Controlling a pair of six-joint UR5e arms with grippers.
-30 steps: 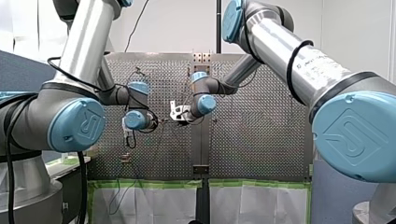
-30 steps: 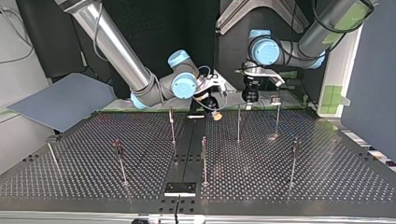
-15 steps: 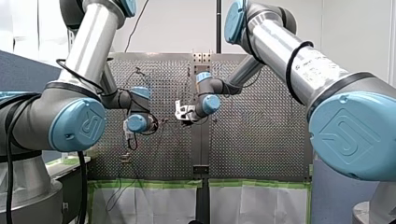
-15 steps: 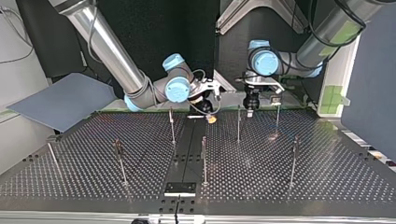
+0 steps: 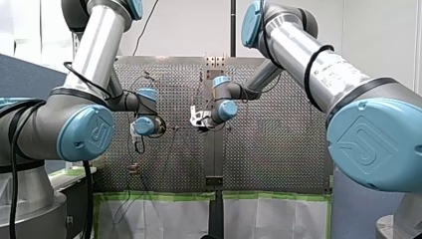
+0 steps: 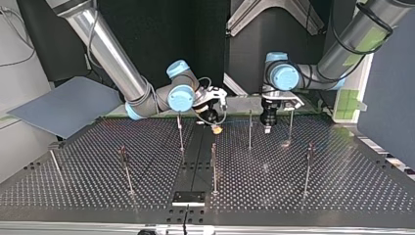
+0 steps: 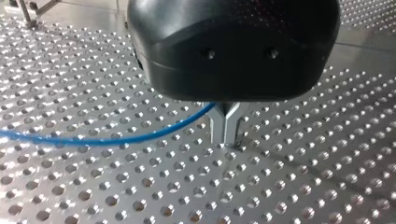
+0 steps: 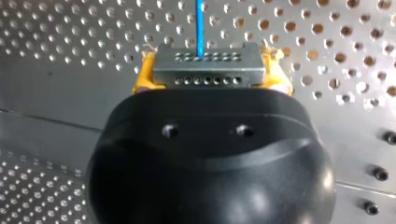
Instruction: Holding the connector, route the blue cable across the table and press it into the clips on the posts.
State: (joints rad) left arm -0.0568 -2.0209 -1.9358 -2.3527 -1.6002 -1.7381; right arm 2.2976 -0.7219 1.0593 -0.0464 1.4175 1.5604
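Now, my right hand (image 8: 211, 79) is clenched on the grey connector (image 8: 208, 65), yellow pads (image 8: 142, 77) either side, and the blue cable (image 8: 201, 21) runs straight ahead over the worktop (image 8: 327, 37). My left hand (image 7: 225, 133) is pinched shut, with that cable entering between its fingers (image 7: 218, 128) and the tips just off the holes. The danger, I'd say, is too hard a pull: the cable slips, the tips snag a hole, or slack misses the posts (image 6: 250, 128).

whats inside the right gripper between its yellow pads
A grey rectangular connector with rows of small holes sits clamped in the right gripper between its yellow pads, and the thin blue cable leaves its far side. The gripper's black housing covers the connector's near part.
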